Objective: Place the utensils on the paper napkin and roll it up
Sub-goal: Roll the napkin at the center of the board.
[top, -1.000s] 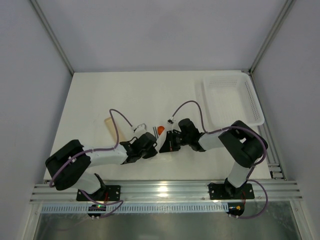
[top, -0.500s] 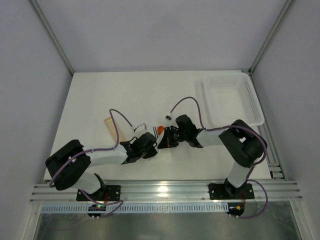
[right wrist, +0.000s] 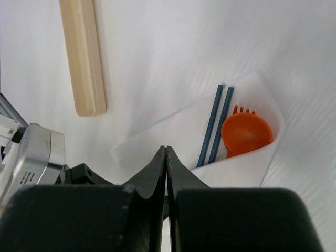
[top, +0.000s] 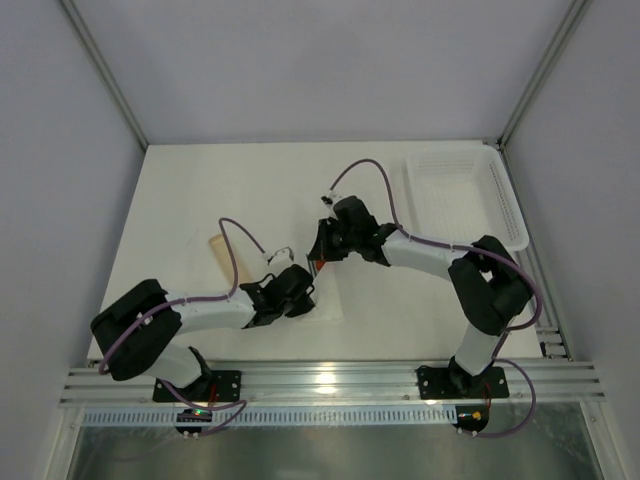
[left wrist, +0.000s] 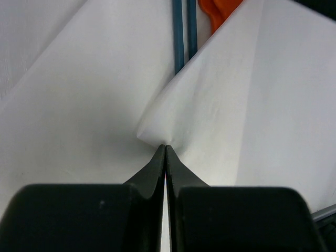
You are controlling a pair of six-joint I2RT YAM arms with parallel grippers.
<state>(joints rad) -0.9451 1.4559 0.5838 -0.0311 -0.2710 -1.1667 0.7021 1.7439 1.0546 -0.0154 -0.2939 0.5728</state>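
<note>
Left gripper (left wrist: 166,148): jaws pressed fully together, tips resting at the pointed corner of a folded flap of paper; whether a layer is nipped between them I cannot tell.
Right gripper (right wrist: 166,149): jaws also closed tight, tips hanging over the far end of the sheet, with nothing visibly held.
Gripper positions (top view): the right one sits at 12 o'clock of the left, the two close together near mid-table.
Paper napkin (right wrist: 173,128): lies flat on the table (top: 200,190), one side folded over into a slanting flap.
Orange spork (right wrist: 245,135): on the napkin, at 3 o'clock of the right fingertips, bowl showing, handle hidden under the flap.
Blue sticks (right wrist: 210,126): a thin pair, side by side, just beside the spork at its 9 o'clock; lower ends tucked under the same flap.
Tan stick (right wrist: 83,58): off the napkin on bare table, well apart, at 10 o'clock of the right fingertips.
Mesh basket (top: 512,212): white, at 2 o'clock of the napkin, by the far right corner.
</note>
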